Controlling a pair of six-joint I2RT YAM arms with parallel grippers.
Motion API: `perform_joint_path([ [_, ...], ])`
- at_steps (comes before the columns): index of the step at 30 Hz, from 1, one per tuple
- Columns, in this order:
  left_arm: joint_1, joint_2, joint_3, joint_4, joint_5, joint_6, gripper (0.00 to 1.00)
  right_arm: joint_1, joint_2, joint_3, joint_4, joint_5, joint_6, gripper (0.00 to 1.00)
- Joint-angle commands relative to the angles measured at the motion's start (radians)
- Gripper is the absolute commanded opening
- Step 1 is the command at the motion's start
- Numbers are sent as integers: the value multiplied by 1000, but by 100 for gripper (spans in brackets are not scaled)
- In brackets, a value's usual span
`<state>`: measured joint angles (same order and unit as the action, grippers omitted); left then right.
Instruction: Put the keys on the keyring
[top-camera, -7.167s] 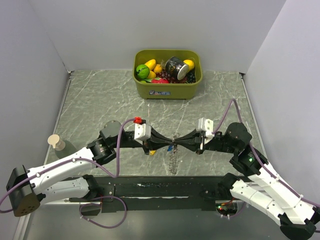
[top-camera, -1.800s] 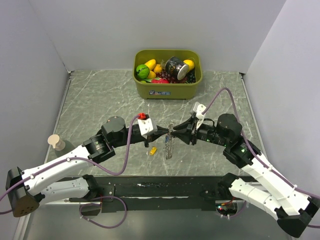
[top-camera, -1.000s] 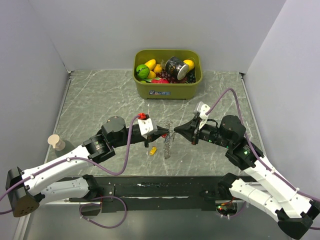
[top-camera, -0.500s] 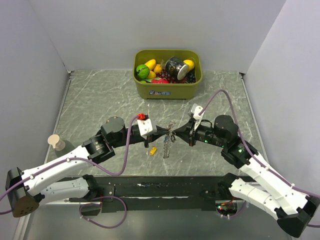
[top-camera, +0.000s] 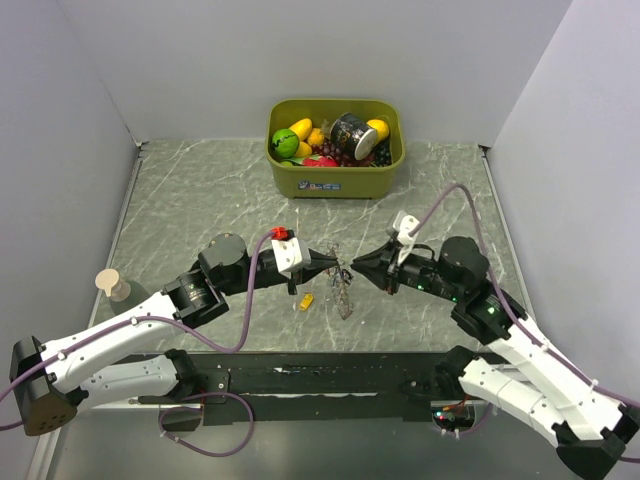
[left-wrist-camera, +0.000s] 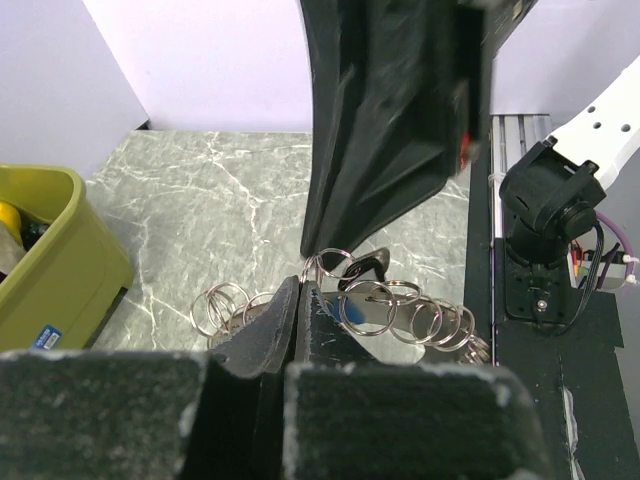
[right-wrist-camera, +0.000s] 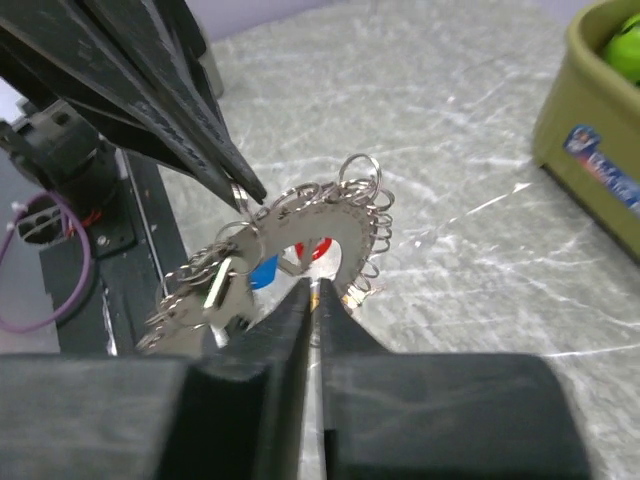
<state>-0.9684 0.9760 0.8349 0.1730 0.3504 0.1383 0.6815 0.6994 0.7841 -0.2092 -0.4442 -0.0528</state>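
The keyring (top-camera: 342, 288), a grey metal ring strung with many small split rings, hangs above the table between the two arms. My left gripper (top-camera: 333, 267) is shut on its rim; in the left wrist view the keyring (left-wrist-camera: 410, 305) juts out past the closed fingertips (left-wrist-camera: 290, 310). A blue key (right-wrist-camera: 262, 272), a red key (right-wrist-camera: 318, 250) and a black key (left-wrist-camera: 372, 266) hang on it. My right gripper (top-camera: 356, 268) is slightly open, its tips (right-wrist-camera: 308, 292) right at the keyring (right-wrist-camera: 330, 215); I cannot tell whether they pinch anything. A yellow-orange key (top-camera: 307, 301) lies on the table under the left gripper.
An olive bin (top-camera: 336, 178) of toy fruit and a dark can stands at the back centre. A small beige object (top-camera: 113, 285) stands at the left edge. Grey walls close in the left, right and back. A black rail (top-camera: 330, 378) runs along the near edge.
The right gripper has backed off a little to the right since half a second ago. The keyring has stayed in the left gripper, and the yellow-orange key has not moved.
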Motion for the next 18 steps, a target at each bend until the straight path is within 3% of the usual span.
perform_joint_path([
  [1, -1, -26, 6, 48, 9, 21, 1, -5, -58, 23, 14, 21, -12, 34],
  [6, 0, -17, 12, 40, 15, 27, 1, -5, -61, 24, 47, -53, 14, 59],
  [9, -1, -14, 16, 39, 25, 26, 1, -7, -32, 38, 56, -90, 28, 64],
  [14, -1, -13, 18, 39, 38, 23, 1, -7, 15, 49, 68, -117, 42, 62],
  [17, -1, -14, 20, 40, 41, 21, 1, -5, 34, 49, 74, -117, 45, 52],
  [18, -1, -16, 20, 39, 42, 23, 1, -7, 38, 49, 77, -114, 47, 44],
])
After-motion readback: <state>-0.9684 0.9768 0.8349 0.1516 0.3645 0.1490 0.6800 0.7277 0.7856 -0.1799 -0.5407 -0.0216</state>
